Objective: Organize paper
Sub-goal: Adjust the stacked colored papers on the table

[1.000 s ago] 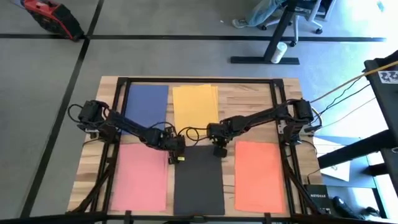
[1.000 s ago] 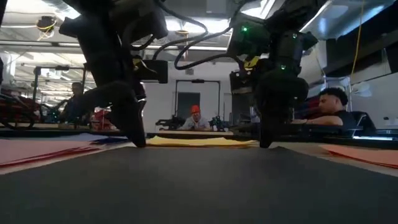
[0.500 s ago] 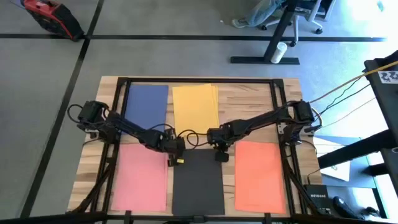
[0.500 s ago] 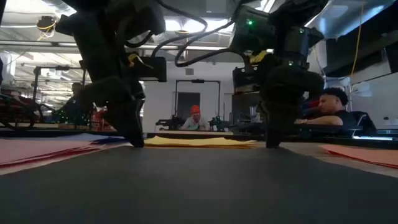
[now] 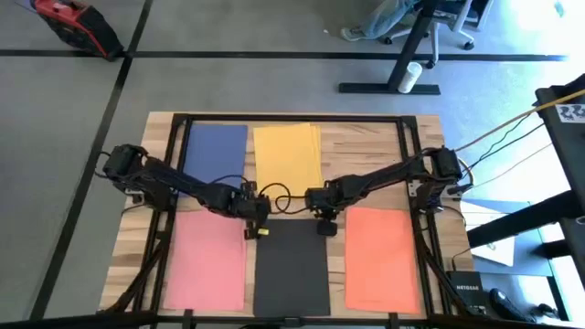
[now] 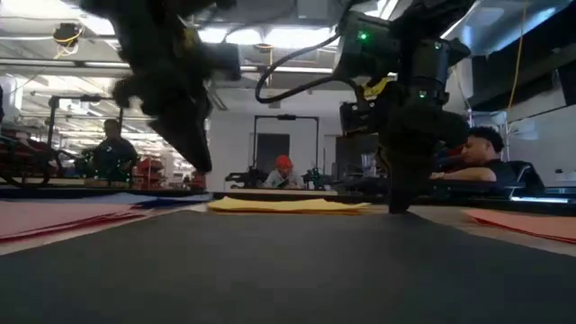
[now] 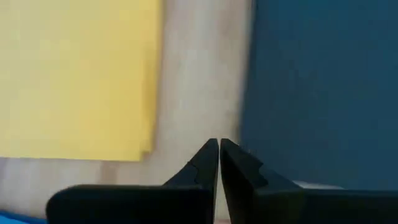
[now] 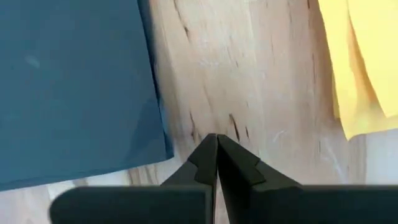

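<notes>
Five sheets lie flat on the table: blue paper [image 5: 216, 152] and yellow paper [image 5: 287, 159] at the back, pink paper [image 5: 207, 259], dark grey paper [image 5: 291, 270] and orange paper [image 5: 381, 257] in front

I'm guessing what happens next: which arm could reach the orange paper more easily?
Likely right: the right gripper hangs beside the orange paper, while the left gripper is across the dark paper, by the pink paper.

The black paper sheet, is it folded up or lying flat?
Flat. The black paper sheet lies spread on the wooden table, a full rectangle with no visible fold.
</notes>
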You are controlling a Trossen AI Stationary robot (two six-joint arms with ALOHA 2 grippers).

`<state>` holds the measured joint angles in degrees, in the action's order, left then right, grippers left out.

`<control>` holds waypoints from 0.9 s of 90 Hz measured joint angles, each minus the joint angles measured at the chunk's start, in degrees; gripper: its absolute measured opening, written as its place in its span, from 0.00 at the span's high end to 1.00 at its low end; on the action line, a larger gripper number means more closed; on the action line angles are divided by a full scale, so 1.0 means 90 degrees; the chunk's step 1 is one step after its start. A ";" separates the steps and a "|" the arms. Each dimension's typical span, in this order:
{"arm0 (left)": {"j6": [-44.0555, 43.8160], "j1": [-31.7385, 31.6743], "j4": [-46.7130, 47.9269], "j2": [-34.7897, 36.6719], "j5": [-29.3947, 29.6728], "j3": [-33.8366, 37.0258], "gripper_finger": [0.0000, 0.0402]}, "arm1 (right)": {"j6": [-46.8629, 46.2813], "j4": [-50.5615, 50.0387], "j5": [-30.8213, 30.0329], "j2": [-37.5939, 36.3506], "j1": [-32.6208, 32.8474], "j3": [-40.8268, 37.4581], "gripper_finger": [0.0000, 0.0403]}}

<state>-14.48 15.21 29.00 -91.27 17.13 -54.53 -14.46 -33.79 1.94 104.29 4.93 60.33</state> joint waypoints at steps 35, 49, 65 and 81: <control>-0.0758 0.1362 0.0574 -0.0063 -0.0555 -0.0052 1.00 | -0.0340 -0.0740 0.0200 -0.0416 0.0578 -0.0011 1.00; -0.1037 0.1577 0.0493 -0.0063 -0.0726 -0.0052 1.00 | -0.0800 -0.0722 0.0530 -0.0415 0.1246 -0.0007 1.00; -0.1064 0.1616 0.0368 -0.0365 -0.0940 -0.0048 1.00 | -0.1375 -0.0112 0.0518 -0.0415 0.1757 -0.0010 1.00; -0.1053 0.1611 0.0025 -0.0929 -0.1077 -0.0057 1.00 | -0.1705 0.0295 0.0489 -0.0297 0.2004 -0.0006 1.00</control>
<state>-23.96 29.71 29.23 -99.63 7.44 -55.05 -29.80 -31.13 6.35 101.62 22.96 60.28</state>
